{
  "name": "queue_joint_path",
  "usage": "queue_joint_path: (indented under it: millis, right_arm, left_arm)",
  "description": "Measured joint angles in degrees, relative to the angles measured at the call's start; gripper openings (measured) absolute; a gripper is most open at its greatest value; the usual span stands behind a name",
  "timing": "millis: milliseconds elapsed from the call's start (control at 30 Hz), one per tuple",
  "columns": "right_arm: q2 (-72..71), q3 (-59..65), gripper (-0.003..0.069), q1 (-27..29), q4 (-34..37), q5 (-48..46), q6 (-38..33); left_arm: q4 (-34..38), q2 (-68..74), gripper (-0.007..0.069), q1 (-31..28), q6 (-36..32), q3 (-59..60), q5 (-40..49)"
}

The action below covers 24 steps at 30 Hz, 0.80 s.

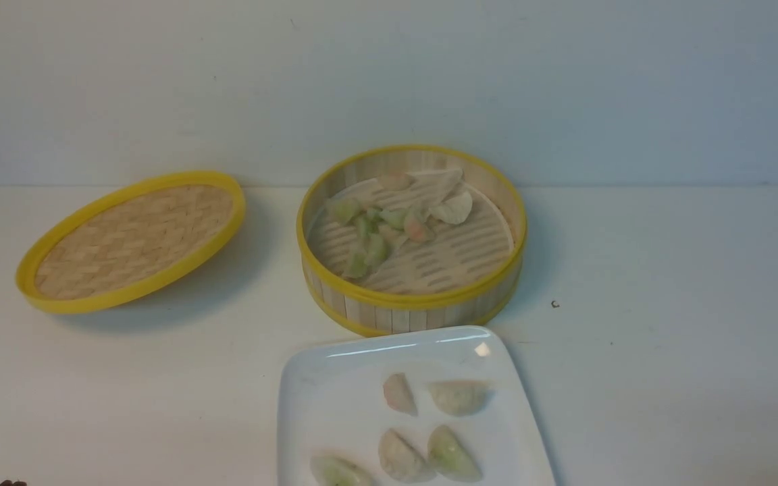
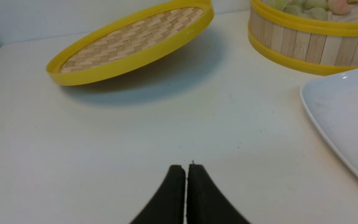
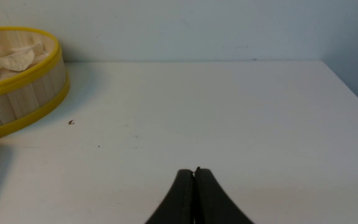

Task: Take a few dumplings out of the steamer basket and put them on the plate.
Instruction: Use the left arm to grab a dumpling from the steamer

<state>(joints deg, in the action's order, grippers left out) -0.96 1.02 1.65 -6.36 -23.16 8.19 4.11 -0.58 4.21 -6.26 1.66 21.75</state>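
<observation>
The steamer basket [image 1: 416,300] stands at the table's middle with several dumplings [image 1: 379,226] on its slatted floor. The white plate [image 1: 321,391] lies in front of it and holds several dumplings [image 1: 458,397]. Neither gripper shows in the front view. My left gripper [image 2: 186,168] is shut and empty, low over bare table, with the plate [image 2: 337,105] and the basket [image 2: 306,46] beyond it. My right gripper [image 3: 194,171] is shut and empty over bare table, well apart from the basket [image 3: 23,93].
The flat woven lid [image 1: 132,239] with a yellow rim lies tilted at the left, also in the left wrist view [image 2: 132,43]. A small dark speck [image 1: 554,304] sits on the table right of the basket. A wall runs behind the table.
</observation>
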Motion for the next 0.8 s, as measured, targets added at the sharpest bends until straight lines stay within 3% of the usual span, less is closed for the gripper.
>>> queue_joint_path:
  millis: [400, 500, 800]
  right_arm:
    - [0.00, 0.05, -0.0014, 0.00, -1.55, 0.25, -0.19]
    - [0.00, 0.41, -0.0014, 0.00, -1.14, 2.80, 0.41]
    - [0.00, 0.66, -0.0014, 0.00, 18.34, 20.12, 14.42]
  left_arm:
    - [-0.60, 0.00, -0.0006, 0.00, -0.62, 0.00, -0.11]
    - [0.67, 0.00, -0.0006, 0.00, 0.24, 0.07, -3.80]
    - [15.34, 0.00, -0.0006, 0.00, 6.26, 0.07, -29.49]
